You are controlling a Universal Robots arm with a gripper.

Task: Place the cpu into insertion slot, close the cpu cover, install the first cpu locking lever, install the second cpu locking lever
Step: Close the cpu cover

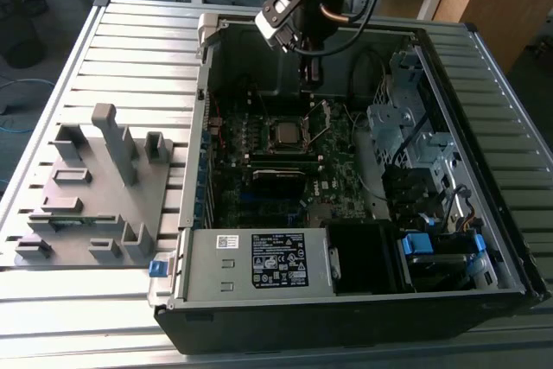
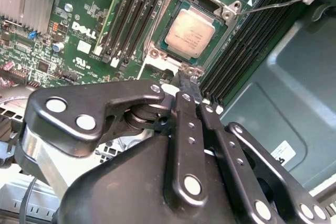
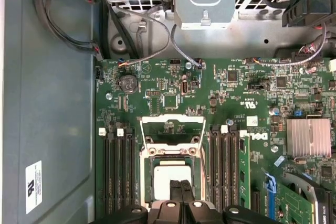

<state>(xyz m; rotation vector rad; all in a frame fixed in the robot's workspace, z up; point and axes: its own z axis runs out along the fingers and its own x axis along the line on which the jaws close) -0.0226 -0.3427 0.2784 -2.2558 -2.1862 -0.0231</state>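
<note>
Metal face up, the cpu (image 2: 191,32) lies level inside the insertion slot (image 2: 156,53), so the placing looks done. The cpu cover (image 3: 173,119) is swung back on its hinge beyond the socket with bare green board showing through its cut-out, so it is not yet closed. The gripper (image 2: 188,80) hangs just beside the slot's edge, jaws clenched together on nothing, a narrow tip that I judge better suited to pressing than carrying. Long black memory slots (image 3: 116,166) flank the socket. White printed stickers sit on the case wall (image 3: 33,184) and the power supply (image 1: 278,258). The case rests on a slatted desk (image 1: 130,41).
</note>
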